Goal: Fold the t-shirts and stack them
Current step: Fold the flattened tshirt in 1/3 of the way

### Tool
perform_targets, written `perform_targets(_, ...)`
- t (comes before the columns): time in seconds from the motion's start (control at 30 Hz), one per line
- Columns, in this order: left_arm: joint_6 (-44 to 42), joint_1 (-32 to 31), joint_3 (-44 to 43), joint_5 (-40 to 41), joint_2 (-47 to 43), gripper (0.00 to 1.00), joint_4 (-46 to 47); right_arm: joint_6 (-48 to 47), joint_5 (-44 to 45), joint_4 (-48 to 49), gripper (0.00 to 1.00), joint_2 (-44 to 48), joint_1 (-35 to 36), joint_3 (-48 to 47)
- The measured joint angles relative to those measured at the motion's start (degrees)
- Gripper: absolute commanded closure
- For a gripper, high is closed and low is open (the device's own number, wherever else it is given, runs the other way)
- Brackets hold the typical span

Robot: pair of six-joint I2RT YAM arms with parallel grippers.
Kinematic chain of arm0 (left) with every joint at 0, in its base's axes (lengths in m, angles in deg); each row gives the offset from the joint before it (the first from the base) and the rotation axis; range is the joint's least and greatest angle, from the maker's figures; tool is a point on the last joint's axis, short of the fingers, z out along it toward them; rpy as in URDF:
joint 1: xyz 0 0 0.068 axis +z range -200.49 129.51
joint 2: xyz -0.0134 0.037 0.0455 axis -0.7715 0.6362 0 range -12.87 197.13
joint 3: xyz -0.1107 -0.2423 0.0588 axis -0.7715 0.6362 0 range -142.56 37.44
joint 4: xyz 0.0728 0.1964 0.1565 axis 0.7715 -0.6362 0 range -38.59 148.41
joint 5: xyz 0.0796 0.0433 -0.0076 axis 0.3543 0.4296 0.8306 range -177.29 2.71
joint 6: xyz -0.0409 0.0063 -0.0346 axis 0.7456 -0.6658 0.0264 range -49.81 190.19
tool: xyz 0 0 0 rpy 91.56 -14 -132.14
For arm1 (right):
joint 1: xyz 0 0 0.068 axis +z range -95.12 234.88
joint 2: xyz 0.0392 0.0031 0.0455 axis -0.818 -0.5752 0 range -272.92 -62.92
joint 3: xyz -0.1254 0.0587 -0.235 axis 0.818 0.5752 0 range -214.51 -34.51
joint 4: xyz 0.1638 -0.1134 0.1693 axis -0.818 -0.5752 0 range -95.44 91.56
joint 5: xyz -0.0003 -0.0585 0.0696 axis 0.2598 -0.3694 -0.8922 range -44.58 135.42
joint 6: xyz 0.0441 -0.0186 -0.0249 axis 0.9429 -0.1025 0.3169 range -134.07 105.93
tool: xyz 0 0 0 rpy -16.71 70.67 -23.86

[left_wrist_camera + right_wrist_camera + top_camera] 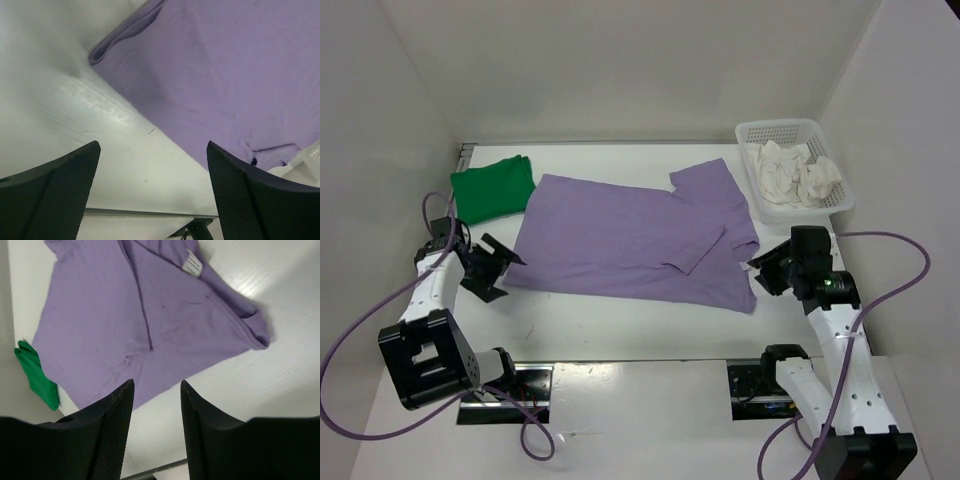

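- purple t-shirt (630, 240) lies spread flat across the middle of the table (640, 330); it is the widest item there, and a flap of fabric is doubled over on its right part
- left wrist view: the hem corner of the purple t-shirt (225, 75) is rolled into a small fold, resting on the table
- right wrist view: purple t-shirt (125, 315) shows a seam line and a small white label (192, 262) near its far edge, with one corner bunched up
- green t-shirt (492, 188) is folded into a compact pile at the far left, touching the purple one's left edge; it also shows at the left edge of the right wrist view (37, 375)
- white t-shirt (790, 175) is crumpled inside the white mesh basket (820, 130) at the far right
- left gripper (495, 265) is low, just beside the purple t-shirt's near-left corner; jaws wide apart, nothing between them (152, 145)
- right gripper (765, 272) is just beside the near-right corner; jaws parted with a narrower gap, holding nothing (156, 382)
- neither claw touches fabric
- purple cables (350, 340) loop off both arms
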Motion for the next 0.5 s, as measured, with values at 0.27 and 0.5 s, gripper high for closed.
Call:
perform_targets(0.27, 1.4, -3.5, -5.6, -0.5, 4.5, 0.79, 8.7, -8.4, -1.0, 8.1, 1.00, -9.0, 2.6, -4.6)
perform_targets(0.5, 1.7, -20.5, -9.4, 4.7, 7.6, 0.75, 15.5, -7.2, -2.3, 25.2, 0.97, -29.9, 18.0, 0.5)
